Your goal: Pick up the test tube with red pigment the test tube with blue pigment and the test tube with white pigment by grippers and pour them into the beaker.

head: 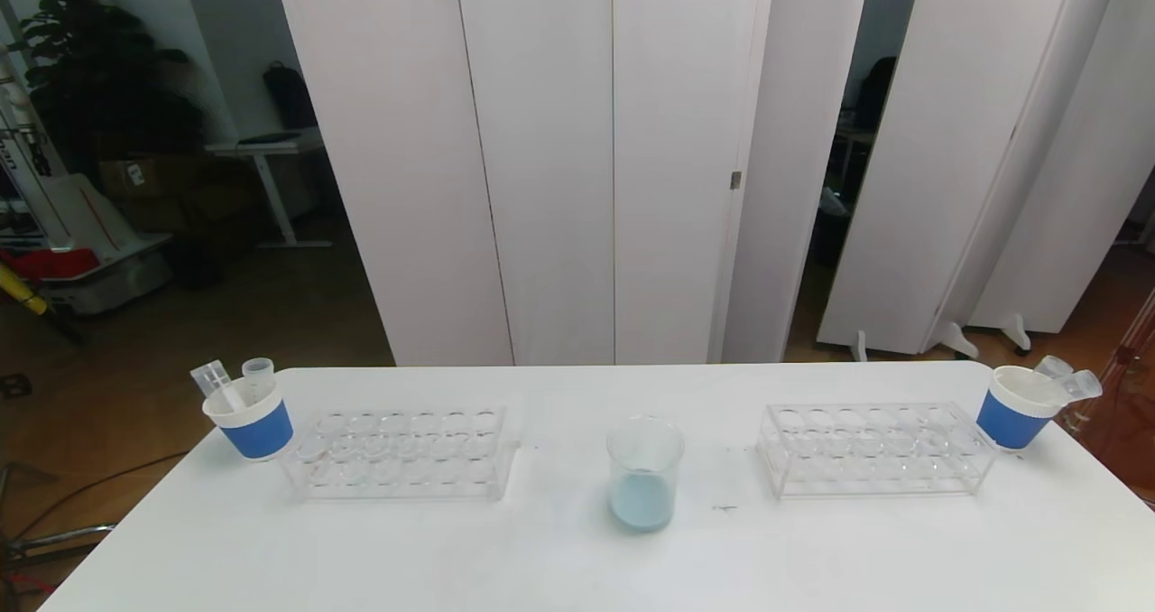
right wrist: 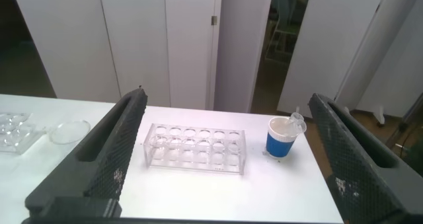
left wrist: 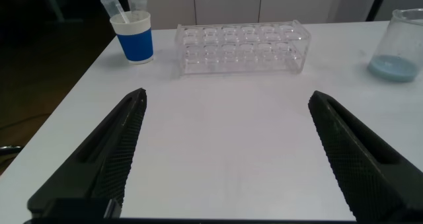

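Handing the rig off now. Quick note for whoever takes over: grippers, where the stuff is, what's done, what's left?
Left gripper: open, empty, above bare table, out of the head view.
Right gripper: open, empty, likewise.
Beaker: table centre, holds pale blue liquid.
Both racks, left rack and right rack: no tubes in them.
Empty tubes sit in the left cup and the right cup.
Done: pours appear finished; no pigment-filled tube visible.
Left: apparently nothing; confirm.
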Available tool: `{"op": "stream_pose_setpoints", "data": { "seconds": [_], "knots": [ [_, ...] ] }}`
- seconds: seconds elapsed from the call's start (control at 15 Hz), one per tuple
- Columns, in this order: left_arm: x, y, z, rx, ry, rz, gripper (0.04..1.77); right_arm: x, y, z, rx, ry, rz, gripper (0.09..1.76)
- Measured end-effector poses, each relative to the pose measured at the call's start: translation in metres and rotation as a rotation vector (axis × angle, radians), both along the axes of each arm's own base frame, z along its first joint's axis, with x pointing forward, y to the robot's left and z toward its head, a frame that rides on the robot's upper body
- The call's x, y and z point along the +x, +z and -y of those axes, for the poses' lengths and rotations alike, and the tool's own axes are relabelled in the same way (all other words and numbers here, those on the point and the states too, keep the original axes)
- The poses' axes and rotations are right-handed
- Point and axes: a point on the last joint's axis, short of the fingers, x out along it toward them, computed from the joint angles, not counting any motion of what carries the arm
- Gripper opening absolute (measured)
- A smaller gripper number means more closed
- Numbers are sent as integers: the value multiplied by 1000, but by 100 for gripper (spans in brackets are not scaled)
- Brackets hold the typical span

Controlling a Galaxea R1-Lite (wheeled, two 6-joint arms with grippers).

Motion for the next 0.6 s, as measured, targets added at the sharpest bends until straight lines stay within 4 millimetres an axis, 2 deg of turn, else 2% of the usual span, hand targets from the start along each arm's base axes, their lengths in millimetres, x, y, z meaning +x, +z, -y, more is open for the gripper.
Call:
{"op": "stream_pose_setpoints", "data": {
  "seconds": [0.13,0.27,0.6],
  "knots": [
    [0,0,0,0,0,0,175,-27,-23,0,3,-3,-3,175],
    [0,0,0,0,0,0,175,-41,-51,3,9,-21,-14,175],
    [0,0,0,0,0,0,175,-38,-129,4,12,-28,-110,175]
  ]
}}
